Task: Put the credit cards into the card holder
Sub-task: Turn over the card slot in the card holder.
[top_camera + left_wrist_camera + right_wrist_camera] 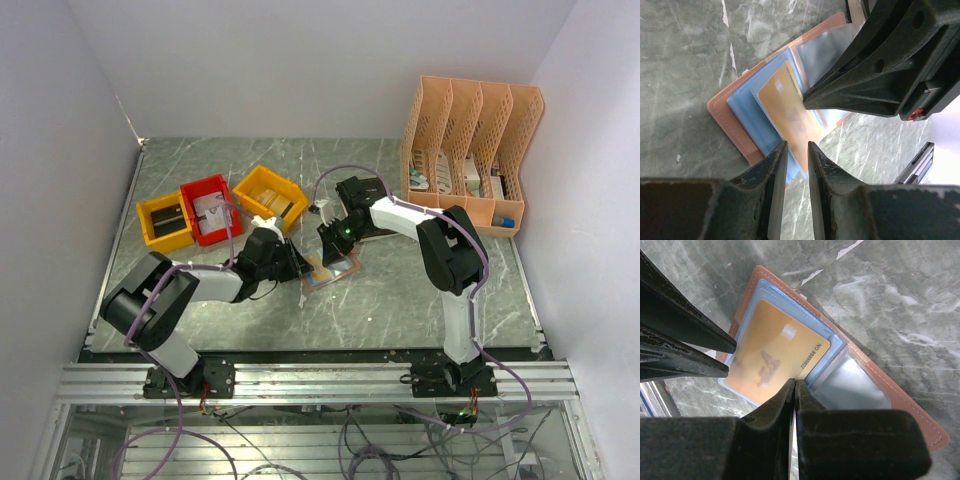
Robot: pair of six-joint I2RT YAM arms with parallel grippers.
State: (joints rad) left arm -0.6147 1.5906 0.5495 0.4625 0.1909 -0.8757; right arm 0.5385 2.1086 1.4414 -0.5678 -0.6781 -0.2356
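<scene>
The tan-pink card holder (330, 270) lies open on the table between both arms. Its leather edge shows in the left wrist view (722, 112) and the right wrist view (912, 407). The orange-gold card (790, 107) (775, 357) lies on its light blue sleeves. A grey-silver panel (857, 385) fills the other half; I cannot tell whether it is a card. My left gripper (298, 265) (796, 147) is slightly open, its tips either side of the card's near end. My right gripper (338, 248) (795, 384) is shut, its tips against the card's long edge.
Two yellow bins (165, 220) (270, 195) and a red bin (210, 208) stand at the back left. The peach-orange file rack (470, 150) stands at the back right. Both grippers crowd the holder closely.
</scene>
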